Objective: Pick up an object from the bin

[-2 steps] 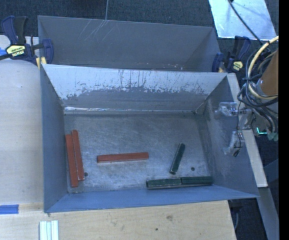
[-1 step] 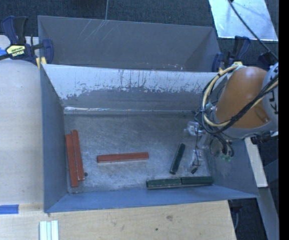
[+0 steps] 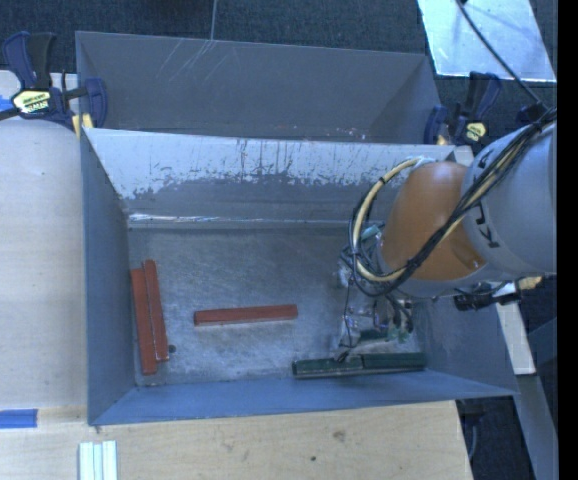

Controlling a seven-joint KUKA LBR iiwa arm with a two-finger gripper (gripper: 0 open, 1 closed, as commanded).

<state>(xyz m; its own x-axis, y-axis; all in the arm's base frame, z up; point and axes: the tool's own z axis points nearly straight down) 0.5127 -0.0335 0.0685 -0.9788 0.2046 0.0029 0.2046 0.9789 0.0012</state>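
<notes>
The grey bin [image 3: 259, 173] has inward-sloping walls, so loose pieces settle on its floor, and the arm [image 3: 424, 223] leans in from the right with its end effector [image 3: 367, 336] low at the front right corner; wide or narrow, I cannot tell. Just below it a dark green bar [image 3: 359, 365] lies along the front wall, probably the nearest pick, while one reddish-brown bar [image 3: 245, 315] lies mid-floor and a reddish-brown pair [image 3: 147, 316] hugs the left wall

Dark carpeted floor [image 3: 319, 8] lies along the top of the frame; a pale wooden table [image 3: 29, 268] spans the left and bottom edges.
</notes>
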